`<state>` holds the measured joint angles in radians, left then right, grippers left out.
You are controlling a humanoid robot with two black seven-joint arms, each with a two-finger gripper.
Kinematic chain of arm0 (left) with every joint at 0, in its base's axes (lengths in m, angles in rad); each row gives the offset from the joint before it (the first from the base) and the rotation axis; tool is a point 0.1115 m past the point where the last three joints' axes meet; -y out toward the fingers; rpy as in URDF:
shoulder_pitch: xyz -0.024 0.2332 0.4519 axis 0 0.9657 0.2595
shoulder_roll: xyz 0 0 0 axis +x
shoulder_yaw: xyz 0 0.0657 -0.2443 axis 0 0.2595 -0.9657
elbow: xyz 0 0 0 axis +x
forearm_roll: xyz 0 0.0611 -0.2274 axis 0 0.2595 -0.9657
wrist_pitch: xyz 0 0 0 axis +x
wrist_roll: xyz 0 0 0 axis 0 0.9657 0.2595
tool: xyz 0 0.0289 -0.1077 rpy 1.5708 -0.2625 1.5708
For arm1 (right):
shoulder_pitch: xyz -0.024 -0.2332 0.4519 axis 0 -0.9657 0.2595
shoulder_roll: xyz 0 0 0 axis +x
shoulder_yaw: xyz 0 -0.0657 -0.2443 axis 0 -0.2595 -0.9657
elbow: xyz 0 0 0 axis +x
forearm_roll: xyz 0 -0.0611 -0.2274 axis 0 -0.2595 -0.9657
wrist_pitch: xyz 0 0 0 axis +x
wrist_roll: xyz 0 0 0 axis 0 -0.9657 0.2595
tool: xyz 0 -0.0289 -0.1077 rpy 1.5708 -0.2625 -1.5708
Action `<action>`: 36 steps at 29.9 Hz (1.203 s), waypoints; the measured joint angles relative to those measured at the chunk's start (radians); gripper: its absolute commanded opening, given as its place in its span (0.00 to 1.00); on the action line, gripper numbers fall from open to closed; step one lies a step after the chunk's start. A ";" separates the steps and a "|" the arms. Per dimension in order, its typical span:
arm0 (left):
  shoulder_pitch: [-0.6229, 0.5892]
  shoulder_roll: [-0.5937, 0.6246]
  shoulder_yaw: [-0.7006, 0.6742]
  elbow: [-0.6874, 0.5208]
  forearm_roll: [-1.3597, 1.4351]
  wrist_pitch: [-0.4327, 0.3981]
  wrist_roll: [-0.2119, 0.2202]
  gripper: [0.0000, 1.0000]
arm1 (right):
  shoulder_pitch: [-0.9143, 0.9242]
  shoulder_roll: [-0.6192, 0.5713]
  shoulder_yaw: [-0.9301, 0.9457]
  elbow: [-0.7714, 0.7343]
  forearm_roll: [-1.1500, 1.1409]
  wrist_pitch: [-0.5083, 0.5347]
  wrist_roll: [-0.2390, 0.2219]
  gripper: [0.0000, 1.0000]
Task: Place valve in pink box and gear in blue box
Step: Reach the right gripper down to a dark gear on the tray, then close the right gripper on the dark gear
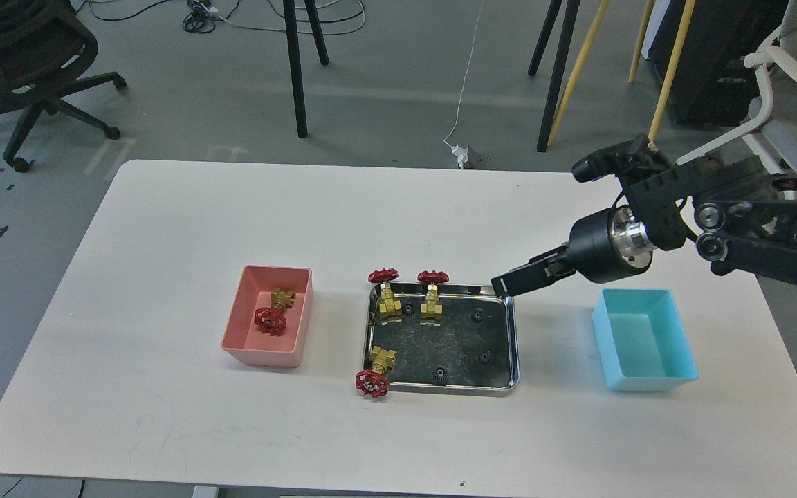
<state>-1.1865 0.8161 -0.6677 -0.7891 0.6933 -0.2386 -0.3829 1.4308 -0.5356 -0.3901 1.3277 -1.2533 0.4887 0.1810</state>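
Item, gear: small black toothed wheel, lying flat on the dark floor of the steel tray near its far right corner; nearest of its kind to my tool. Further gears lay lower on the right, another near the front edge, one between the two upright valves.

Item, valves: two stood at the tray's far left and, handwheels up; a third lay at the front left corner, its red wheel hanging over the rim. A fourth valve already lay in the pink box, left of the tray.

Item, blue box: right of the tray, apart from it, nothing visible inside.

Item, right gripper: over the tray's far right corner, fingers pointing left and down; seen dark and side-on, so I could not tell whether they were parted or closed, and nothing showed between them. The right arm came in from the right edge, forearm roughly level above the blue box's far side. My left gripper was out of sight.

Judgement on the step: a gear pick for the blue box. To do it well I would have come down steeply on the nearest gear, kept clear of the tray rim, and closed across the teeth, since so thin a piece may slip or skate on the tray floor
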 measured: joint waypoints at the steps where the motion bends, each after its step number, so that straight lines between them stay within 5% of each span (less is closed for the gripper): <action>1: -0.016 0.001 0.000 0.010 0.000 0.003 0.003 0.92 | 0.008 0.030 -0.035 -0.007 -0.011 0.000 0.001 0.97; 18: -0.083 0.035 -0.001 0.028 0.000 0.045 0.009 0.92 | -0.044 0.501 -0.265 -0.369 -0.017 0.000 0.007 0.95; 36: -0.096 0.047 -0.001 0.029 -0.001 0.067 0.009 0.92 | -0.108 0.536 -0.298 -0.449 -0.017 0.000 0.011 0.90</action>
<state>-1.2822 0.8636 -0.6690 -0.7598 0.6918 -0.1719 -0.3742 1.3227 0.0000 -0.6884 0.8792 -1.2705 0.4887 0.1918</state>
